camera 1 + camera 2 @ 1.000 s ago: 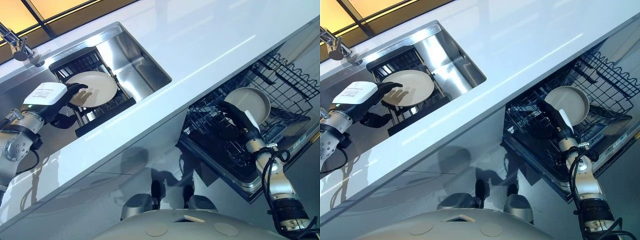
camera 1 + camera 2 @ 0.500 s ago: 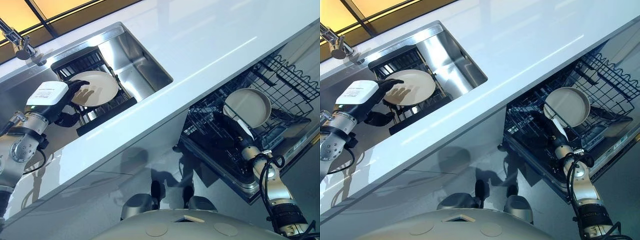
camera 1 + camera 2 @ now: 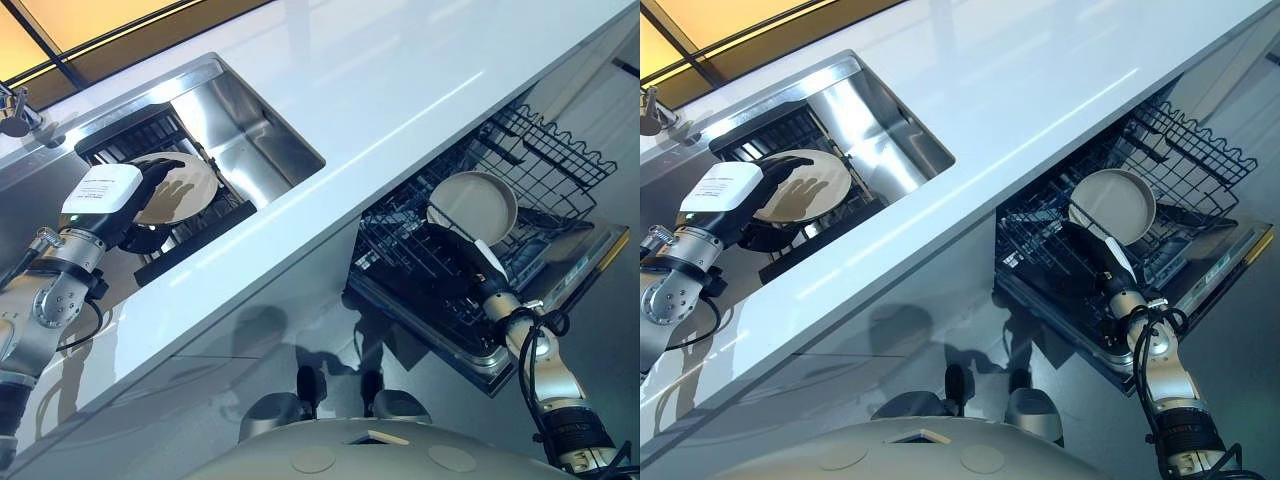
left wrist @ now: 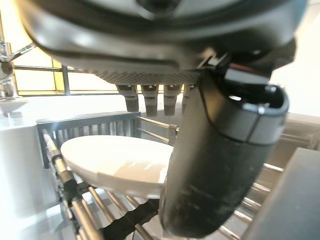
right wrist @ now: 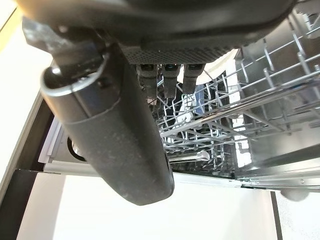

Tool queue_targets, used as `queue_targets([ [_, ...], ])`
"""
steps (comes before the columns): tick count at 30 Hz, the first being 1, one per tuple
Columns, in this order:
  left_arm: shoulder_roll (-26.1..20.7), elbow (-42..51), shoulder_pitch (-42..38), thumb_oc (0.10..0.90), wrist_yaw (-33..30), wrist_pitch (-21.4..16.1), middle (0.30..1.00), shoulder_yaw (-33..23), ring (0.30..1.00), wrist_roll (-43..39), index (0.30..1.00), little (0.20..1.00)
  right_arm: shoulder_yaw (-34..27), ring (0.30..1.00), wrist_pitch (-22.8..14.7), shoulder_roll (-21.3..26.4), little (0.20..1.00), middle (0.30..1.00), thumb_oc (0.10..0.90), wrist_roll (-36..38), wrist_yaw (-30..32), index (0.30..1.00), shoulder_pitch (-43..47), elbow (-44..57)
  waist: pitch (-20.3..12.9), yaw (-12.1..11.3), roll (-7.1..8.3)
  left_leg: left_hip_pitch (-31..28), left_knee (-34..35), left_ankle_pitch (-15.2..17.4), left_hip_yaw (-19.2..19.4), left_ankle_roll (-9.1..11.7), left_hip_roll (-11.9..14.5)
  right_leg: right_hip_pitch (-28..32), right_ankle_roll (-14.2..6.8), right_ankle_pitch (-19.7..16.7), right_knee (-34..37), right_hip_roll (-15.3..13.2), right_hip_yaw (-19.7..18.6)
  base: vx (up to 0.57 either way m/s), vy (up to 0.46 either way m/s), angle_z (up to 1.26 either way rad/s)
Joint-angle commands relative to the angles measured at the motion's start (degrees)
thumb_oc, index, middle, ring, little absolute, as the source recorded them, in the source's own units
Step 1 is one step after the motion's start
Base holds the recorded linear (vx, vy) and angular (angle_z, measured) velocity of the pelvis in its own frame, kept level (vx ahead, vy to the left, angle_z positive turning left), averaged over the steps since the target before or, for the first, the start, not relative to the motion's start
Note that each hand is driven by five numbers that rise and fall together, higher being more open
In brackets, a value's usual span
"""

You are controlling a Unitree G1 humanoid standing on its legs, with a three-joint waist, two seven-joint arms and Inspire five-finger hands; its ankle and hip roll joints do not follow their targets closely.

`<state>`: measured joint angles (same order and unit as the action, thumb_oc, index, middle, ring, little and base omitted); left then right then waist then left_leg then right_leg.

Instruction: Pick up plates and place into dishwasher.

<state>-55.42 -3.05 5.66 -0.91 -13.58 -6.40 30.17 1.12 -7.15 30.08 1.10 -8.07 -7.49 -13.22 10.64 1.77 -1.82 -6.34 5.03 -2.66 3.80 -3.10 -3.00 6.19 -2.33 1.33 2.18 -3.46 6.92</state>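
Note:
A cream plate (image 3: 188,185) lies on a black dish rack (image 3: 195,232) inside the steel sink (image 3: 255,125). My left hand (image 3: 115,200) reaches over the plate's near rim. In the left wrist view its straight fingers (image 4: 150,97) hover above the plate (image 4: 112,160) and its thumb (image 4: 215,165) hangs in front, not closed on it. A second cream plate (image 3: 475,203) stands upright in the dishwasher's lower rack (image 3: 560,170). Just below that plate is my right hand (image 3: 470,255), open and apart from it, fingers (image 5: 170,80) pointing into the wire rack (image 5: 225,135).
A long white countertop (image 3: 400,80) runs between the sink and the pulled-out dishwasher rack. A faucet (image 3: 15,105) stands at the sink's far left corner. The open dishwasher door (image 3: 590,265) lies under the rack at the right.
My right hand has come off the upright plate and drawn back a little below it. My left hand has slid further over the sink plate. The camera has shifted.

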Motion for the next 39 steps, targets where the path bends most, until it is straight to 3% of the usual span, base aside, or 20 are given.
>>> queue_targets([
  [1,-1.6,-1.0,-8.3,0.8,-3.4,1.9,0.9,-0.8,0.9,-1.2,0.9,0.9,0.6,0.9,-3.7,2.1,0.9,0.9,0.8,1.6,1.2,0.9,2.5,3.6,-3.0,0.4,-2.47,0.5,-2.3,7.1,0.6,-0.3,-1.3,-4.9,-3.3,5.6,-8.0,1.1,1.2,0.0,0.0,0.0],
  [11,-5.9,-2.5,-9.4,0.8,0.6,5.0,0.9,3.4,0.9,10.5,0.9,0.9,1.2,0.9,-3.6,3.7,0.9,0.9,0.8,2.5,1.2,0.9,2.9,3.1,-2.2,1.0,-3.2,0.7,-2.8,7.3,0.9,-0.4,-1.6,-5.4,-3.4,5.3,-8.2,1.1,1.0,0.0,0.0,-0.01],
  [18,-7.2,-3.7,-9.8,0.8,1.3,7.2,0.9,4.9,0.9,12.5,0.9,0.9,1.8,0.9,-3.4,4.5,0.9,0.9,0.8,2.9,1.1,0.9,3.0,3.1,-1.6,1.2,-3.31,0.9,-3.1,7.2,0.7,-0.5,-1.7,-5.8,-3.5,5.2,-8.7,1.1,0.8,0.01,0.004,0.0],
  [25,-7.2,-7.6,-10.0,0.8,-9.0,18.7,0.9,5.4,0.9,16.3,0.9,0.9,2.8,0.9,-3.1,4.7,0.9,0.9,0.8,3.1,1.1,0.9,2.7,2.8,-0.7,1.8,-3.14,1.5,-3.6,7.3,0.9,-0.6,-1.6,-6.8,-3.4,5.3,-9.4,1.2,0.2,0.05,0.039,-0.04],
  [29,-5.5,-9.4,-10.9,0.8,-15.0,22.3,0.9,7.0,0.9,16.1,0.9,0.9,3.5,0.9,-3.4,5.1,0.9,0.9,0.8,3.6,1.5,0.9,2.6,2.8,0.4,2.2,-2.76,2.6,-4.4,7.4,1.5,-0.7,-1.6,-8.0,-3.3,5.2,-10.1,1.2,-0.3,0.01,0.048,-0.13],
  [36,-1.5,-14.6,-18.8,0.8,-22.6,29.1,0.9,14.6,0.9,13.1,0.9,0.9,5.7,0.9,-3.9,5.3,0.9,0.9,0.8,4.7,3.4,0.9,4.3,2.5,3.0,3.7,-1.52,4.6,-5.8,7.8,3.1,-1.1,-1.4,-11.2,-3.6,4.7,-12.1,1.5,-1.9,0.0,0.041,-0.11],
  [39,-0.9,-18.1,-22.9,0.8,-21.6,31.7,0.9,18.6,0.9,15.7,0.9,0.9,6.3,0.9,-4.4,5.8,0.9,0.9,0.8,5.4,3.5,0.9,5.0,2.5,3.8,4.4,-1.05,5.3,-6.0,7.7,3.4,-1.1,-1.2,-12.4,-3.9,4.3,-12.8,1.8,-2.9,0.01,0.044,-0.18],
])
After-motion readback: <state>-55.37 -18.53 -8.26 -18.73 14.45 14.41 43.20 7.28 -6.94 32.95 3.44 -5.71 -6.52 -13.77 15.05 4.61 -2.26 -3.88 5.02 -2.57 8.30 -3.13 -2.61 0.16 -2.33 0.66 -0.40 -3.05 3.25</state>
